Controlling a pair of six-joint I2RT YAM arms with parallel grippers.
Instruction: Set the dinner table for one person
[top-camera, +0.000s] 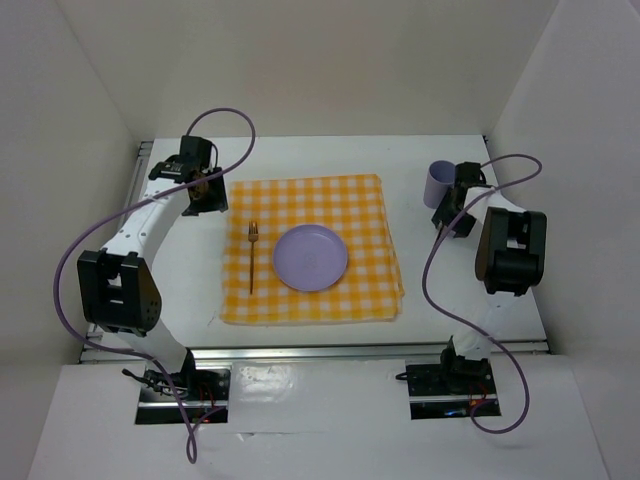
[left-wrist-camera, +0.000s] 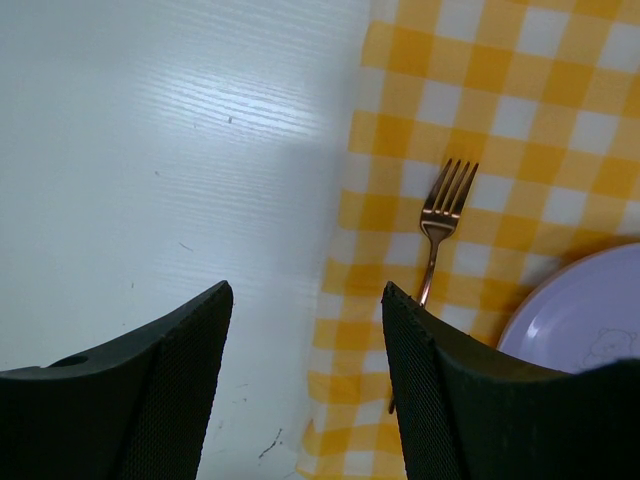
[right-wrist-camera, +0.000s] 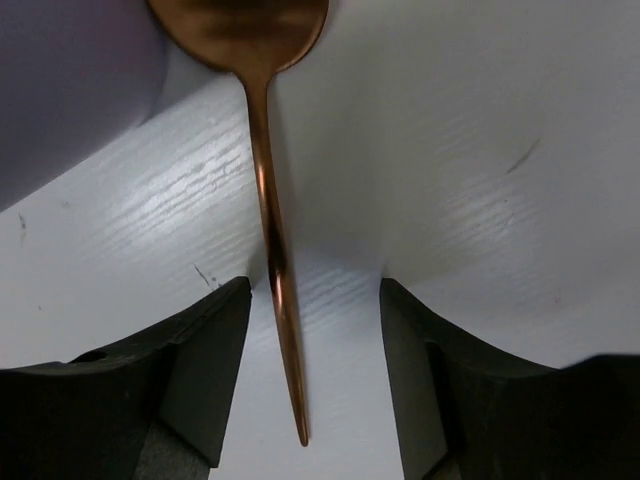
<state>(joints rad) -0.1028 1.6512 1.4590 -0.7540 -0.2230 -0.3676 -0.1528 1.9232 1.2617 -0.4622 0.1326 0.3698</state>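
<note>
Up in the upper right, a lilac cup crowds the right fingers, spread astride a copper spoon, bowl cropped; left fingers released.

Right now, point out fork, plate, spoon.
fork (top-camera: 252, 260): top external view, middle of handle
plate (top-camera: 311, 258): top external view, bare centre
spoon (right-wrist-camera: 265, 190): right wrist view, upper handle

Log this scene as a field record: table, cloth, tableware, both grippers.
dinner table: white, under everything
checked cloth: yellow-and-white, centre of table
lilac plate: on cloth
fork: on cloth, left of plate
purple cup: on table, right of cloth
spoon: flat on table, bowl by cup
left gripper: open, above cloth's left edge
right gripper: open, astride spoon handle
</note>
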